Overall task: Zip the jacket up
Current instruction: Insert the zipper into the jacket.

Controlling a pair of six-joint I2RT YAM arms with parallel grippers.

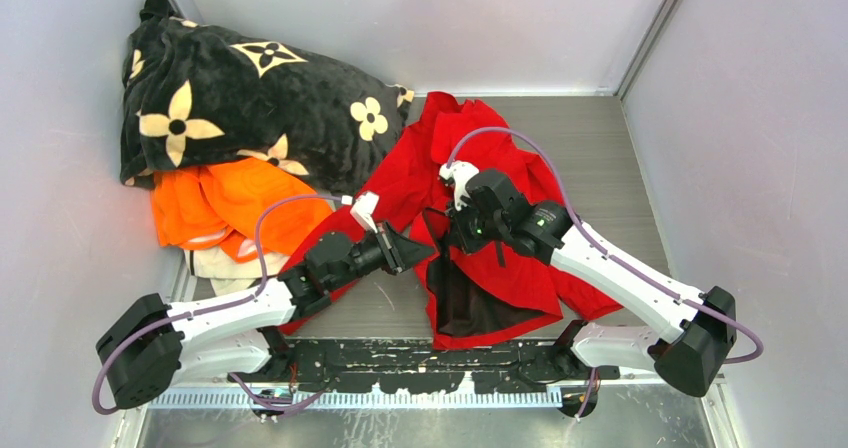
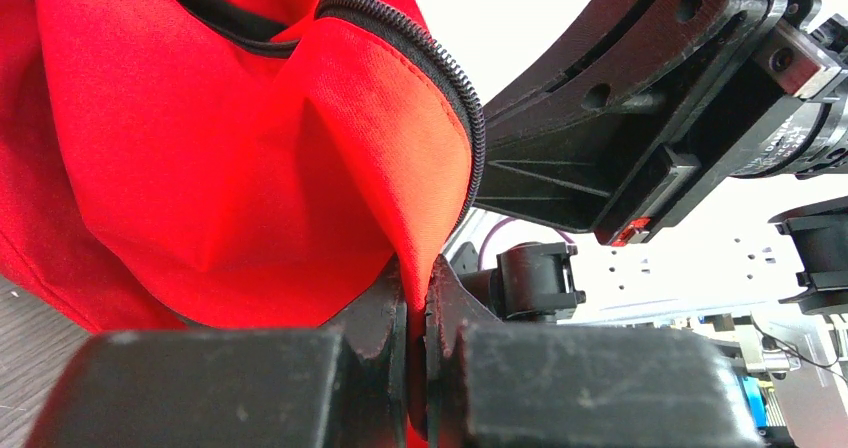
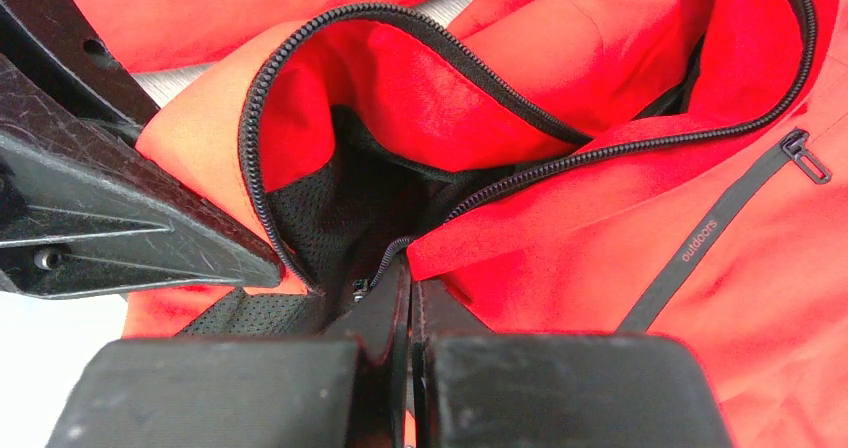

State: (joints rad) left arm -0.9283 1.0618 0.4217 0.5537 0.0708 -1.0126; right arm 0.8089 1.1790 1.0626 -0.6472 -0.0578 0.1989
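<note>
At the near edge, a black mounting strip [image 1: 420, 363] with chipped paint carries both arm bases. The arms reach inward and meet over the middle of the grey, wood-grain table [image 1: 620, 158].

The left gripper [image 1: 418, 252] is clenched on the jacket [image 1: 415, 173]. In its wrist view the fingers [image 2: 380, 318] pinch a fold of red cloth just below a curve of black zipper teeth [image 2: 470, 118]. The right gripper [image 1: 456, 230], just beside it, is also closed tight. Its fingertips press together at the end of one zipper row, with the red front edge caught between them. Above that point the front gapes open and bares black mesh lining [image 3: 330, 198]. A dark pocket zip [image 3: 720, 213] slants across the panel on the right.

The jacket lies crumpled mid-table, reaching from near the strip to the back wall, with dark lining showing at its near end. To its left an orange garment [image 1: 230, 203] lies over a cream cloth [image 1: 225, 263]. Beyond them a black flower-patterned blanket [image 1: 250, 98] is heaped in the far left corner. Pale walls [image 1: 400, 18] enclose the table on three sides.

The right fingers' own pads hide whether they hold the slider itself. The sleeves cannot be traced among the folds, and the left arm covers part of the jacket's left edge.
</note>
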